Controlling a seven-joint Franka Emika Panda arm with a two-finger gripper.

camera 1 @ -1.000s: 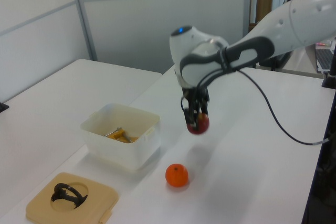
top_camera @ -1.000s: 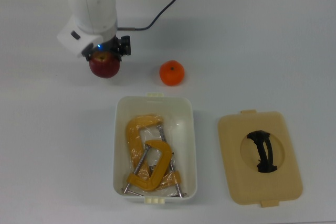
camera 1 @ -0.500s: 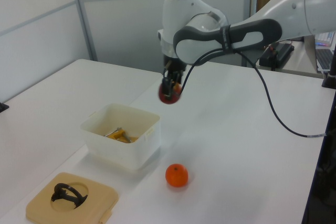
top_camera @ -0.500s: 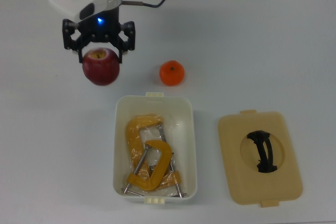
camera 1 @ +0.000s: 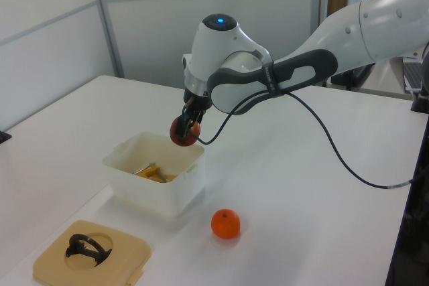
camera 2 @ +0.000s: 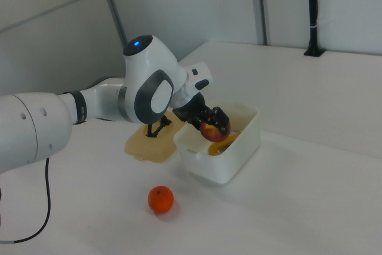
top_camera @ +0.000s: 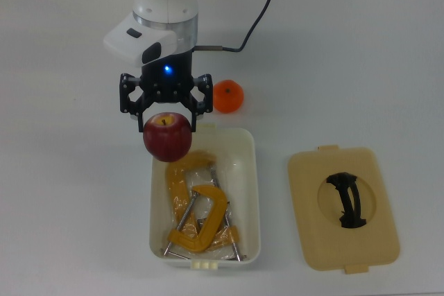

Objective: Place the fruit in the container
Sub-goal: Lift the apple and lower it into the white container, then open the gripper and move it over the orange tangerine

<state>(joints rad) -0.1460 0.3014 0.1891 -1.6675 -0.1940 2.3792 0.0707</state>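
The black two-finger gripper [top_camera: 165, 107] is clenched on the dark red apple with a yellow patch at its stem [top_camera: 167, 136]. Half a second ago, in the top view, it held the apple over the bare white bench [top_camera: 69, 192], up and to the left of the white rectangular plastic tub [top_camera: 250, 192]. Now the apple hangs in the air over the tub's upper left corner, above the rim.

The bright orange round citrus [top_camera: 228, 96] has not moved; it lies on the bench just beyond the tub's upper edge. Inside the tub the yellow-orange metal C-clamps [top_camera: 198, 209] lie as before. The flat tan lid with a black handle [top_camera: 343, 207] stays to the right of the tub.

No writing or label can be read.
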